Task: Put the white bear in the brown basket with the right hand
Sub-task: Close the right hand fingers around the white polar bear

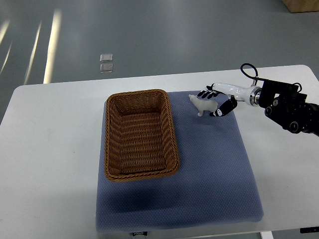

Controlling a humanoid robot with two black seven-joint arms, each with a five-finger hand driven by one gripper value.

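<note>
The right hand reaches in from the right edge of the top view, its white forearm running back to a black wrist assembly with a looped cable above it. Its dark-tipped fingers curl around the rear of the white bear, with the thumb side showing below the figure, but the hand is still partly open, not yet grasping the bear. The bear is upright, its head pointing toward the picture's left, away from the palm. Whether its feet touch the cloth or sit slightly above it cannot be told.

Under the hand and the bear lies a blue mat, spread over most of the middle of the white worktop. The bear sits over the mat's far right part, near its upper edge.

To the left of the bear, apart from it, stands the brown basket, a rectangular wicker tray resting on the left half of the mat. Nothing lies inside it.

Beyond the worktop is a grey floor with streaks of reflected light.
</note>
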